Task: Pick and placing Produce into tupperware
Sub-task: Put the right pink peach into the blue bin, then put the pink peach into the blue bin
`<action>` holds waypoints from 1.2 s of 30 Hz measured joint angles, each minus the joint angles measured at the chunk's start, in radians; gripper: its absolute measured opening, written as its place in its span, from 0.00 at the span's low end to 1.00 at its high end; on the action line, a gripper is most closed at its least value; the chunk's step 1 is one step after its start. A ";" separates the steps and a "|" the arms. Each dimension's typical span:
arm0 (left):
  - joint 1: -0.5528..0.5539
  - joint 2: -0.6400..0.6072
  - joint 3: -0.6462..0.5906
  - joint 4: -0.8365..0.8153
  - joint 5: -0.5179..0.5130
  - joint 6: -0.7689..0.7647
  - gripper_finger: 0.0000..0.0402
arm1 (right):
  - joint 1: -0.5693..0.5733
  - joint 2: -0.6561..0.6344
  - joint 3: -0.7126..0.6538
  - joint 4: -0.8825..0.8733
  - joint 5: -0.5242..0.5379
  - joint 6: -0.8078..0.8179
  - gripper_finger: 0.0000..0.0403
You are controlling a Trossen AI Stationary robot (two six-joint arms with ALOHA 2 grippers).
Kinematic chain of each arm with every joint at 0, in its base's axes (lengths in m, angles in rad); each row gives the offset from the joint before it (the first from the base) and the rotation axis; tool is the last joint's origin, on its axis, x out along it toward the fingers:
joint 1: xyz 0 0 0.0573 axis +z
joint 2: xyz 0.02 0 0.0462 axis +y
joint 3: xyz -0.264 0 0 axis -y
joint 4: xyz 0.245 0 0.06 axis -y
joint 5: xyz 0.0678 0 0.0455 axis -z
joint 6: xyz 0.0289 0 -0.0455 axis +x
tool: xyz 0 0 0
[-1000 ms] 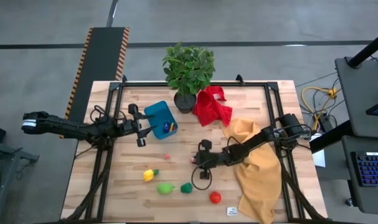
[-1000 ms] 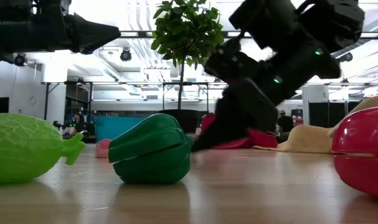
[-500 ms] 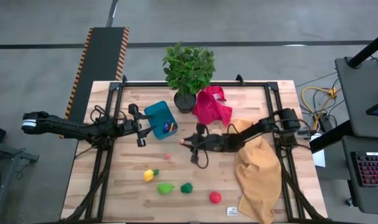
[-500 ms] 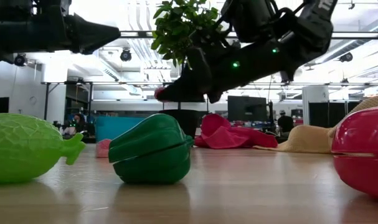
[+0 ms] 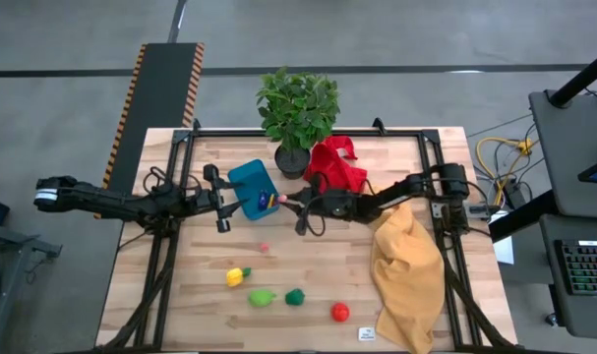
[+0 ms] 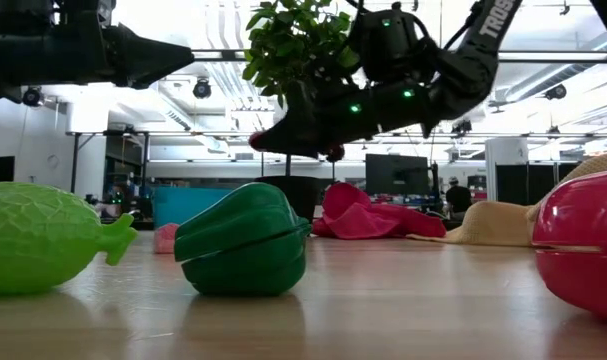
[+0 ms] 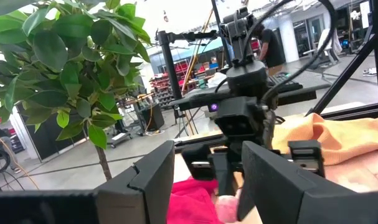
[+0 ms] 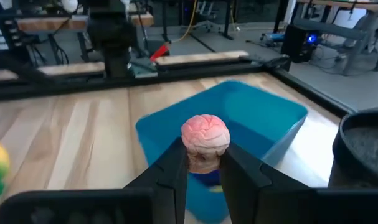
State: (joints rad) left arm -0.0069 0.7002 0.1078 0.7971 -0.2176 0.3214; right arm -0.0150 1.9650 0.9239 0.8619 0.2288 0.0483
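Now, at left: left tool half-open, still, high beside tub. At centre: right tool pinching pink piece by its base, just over tub. Light, rigid, lumpy; could slip.

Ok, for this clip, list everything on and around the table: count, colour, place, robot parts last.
tub: one, bright blue, left of table centre, a few pieces already inside
pinkish piece: one, held over the tub
small pink piece: one, mid-table
yellow piece: one, front left
green pieces: two, front centre
red piece: one, front
potted plant: one, green in black pot, back edge
red cloth: one, beside the pot
tan cloth: one, right side
left gripper: at the tub
right gripper: shut on the pinkish piece
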 joint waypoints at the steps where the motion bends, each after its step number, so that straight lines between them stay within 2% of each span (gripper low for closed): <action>1: 0.000 0.000 0.000 0.000 0.000 0.000 0.43 | -0.001 0.007 0.014 -0.003 0.001 -0.001 0.18; 6: 0.000 0.000 0.000 -0.002 0.000 0.000 0.43 | -0.001 0.059 0.122 -0.071 -0.002 -0.058 0.18; 12: 0.000 -0.002 -0.001 -0.006 0.000 0.000 0.43 | -0.006 0.132 0.256 -0.267 0.008 -0.072 0.18; 16: 0.000 -0.003 -0.001 -0.012 0.000 0.000 0.43 | -0.005 0.166 0.314 -0.340 0.051 -0.075 0.18; 24: 0.000 -0.002 -0.001 -0.030 0.000 0.000 0.43 | -0.012 0.171 0.332 -0.367 0.061 -0.084 0.19; 33: 0.000 -0.014 -0.001 -0.029 0.000 0.000 0.43 | -0.018 0.167 0.332 -0.391 0.061 -0.075 0.32; 36: 0.000 -0.015 -0.001 -0.030 0.000 0.000 0.43 | -0.018 0.157 0.331 -0.398 0.059 -0.017 0.38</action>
State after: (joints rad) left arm -0.0067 0.6853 0.1066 0.7675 -0.2180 0.3218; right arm -0.0334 2.1219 1.2552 0.4636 0.2881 0.0309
